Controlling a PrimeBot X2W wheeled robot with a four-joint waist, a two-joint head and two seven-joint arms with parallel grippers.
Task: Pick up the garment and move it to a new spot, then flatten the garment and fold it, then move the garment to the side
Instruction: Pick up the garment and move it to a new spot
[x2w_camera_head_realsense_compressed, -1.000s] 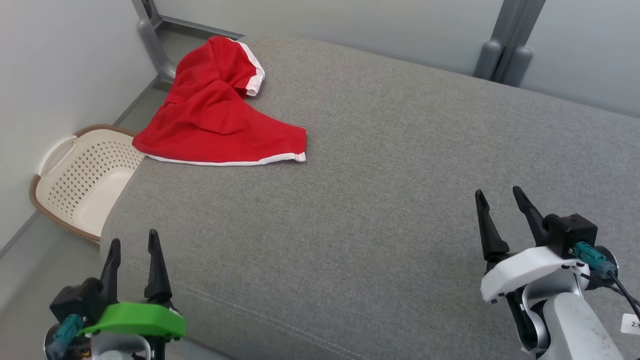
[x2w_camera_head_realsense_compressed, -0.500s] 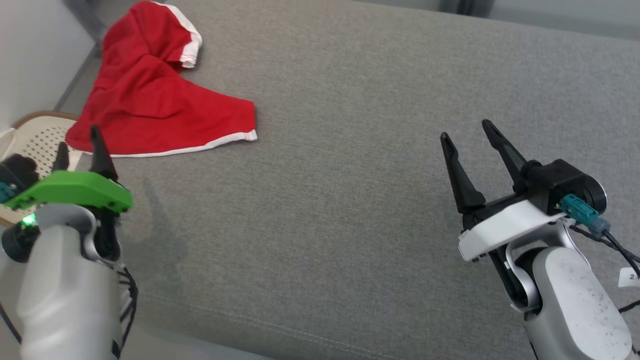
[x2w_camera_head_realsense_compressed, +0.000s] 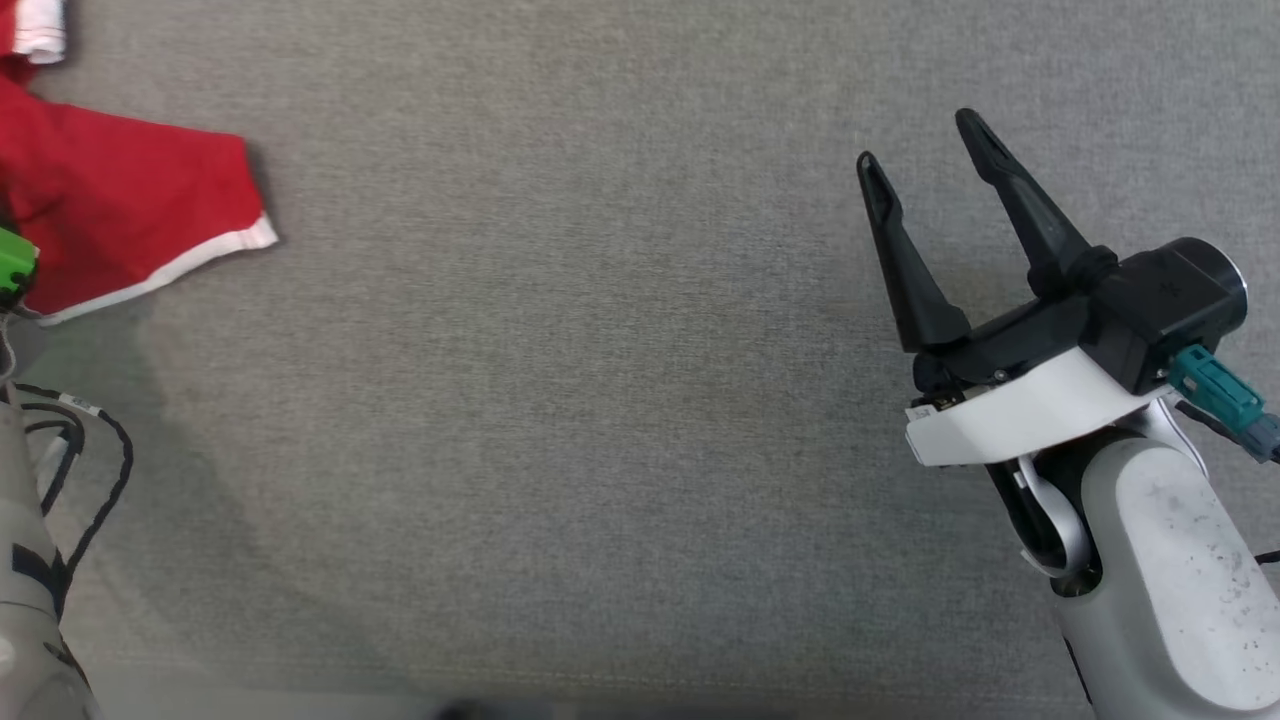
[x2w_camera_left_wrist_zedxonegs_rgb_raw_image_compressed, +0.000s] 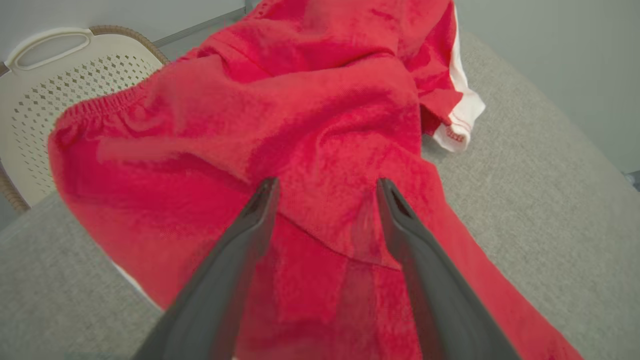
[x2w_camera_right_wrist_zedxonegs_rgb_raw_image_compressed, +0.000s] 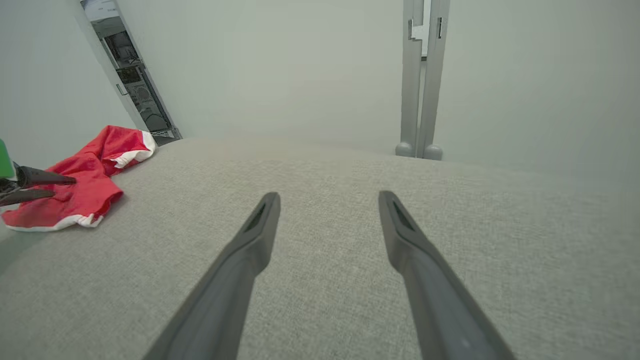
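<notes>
Head view: a grey upholstered cushion (x2w_camera_head_realsense_compressed: 560, 400) fills the frame. The red garment (x2w_camera_head_realsense_compressed: 120, 200), trimmed with a white hem, lies at the upper left edge, cut off by the frame. Just beside it at the left edge sits a green cover piece (x2w_camera_head_realsense_compressed: 12, 268), above a pale forearm with looped black cables. At the right, the right gripper (x2w_camera_head_realsense_compressed: 918, 138) points up the frame over bare cushion, well apart from the garment. Its jaws stand wide apart and hold nothing.

Left wrist view: the left gripper (x2w_camera_left_wrist_zedxonegs_rgb_raw_image_compressed: 326, 182) rises from the bottom centre, its two dark fingers spread wide with nothing clamped between them. The crumpled garment takes up most of the frame right behind the fingertips; whether they touch the cloth cannot be told. A white-edged cuff shows at the upper right. A cream perforated basket (x2w_camera_left_wrist_zedxonegs_rgb_raw_image_compressed: 30, 115) with a brown rim sits at the upper left, beyond the cushion's edge.

Right wrist view: the right gripper's fingers rise from the bottom centre, set wide over bare cushion. The garment lies at the far left of the frame, near the cushion's corner. The left gripper's dark fingers reach in from the left edge over it. A grey post (x2w_camera_right_wrist_zedxonegs_rgb_raw_image_compressed: 420, 75) stands against the pale wall at the upper right.
</notes>
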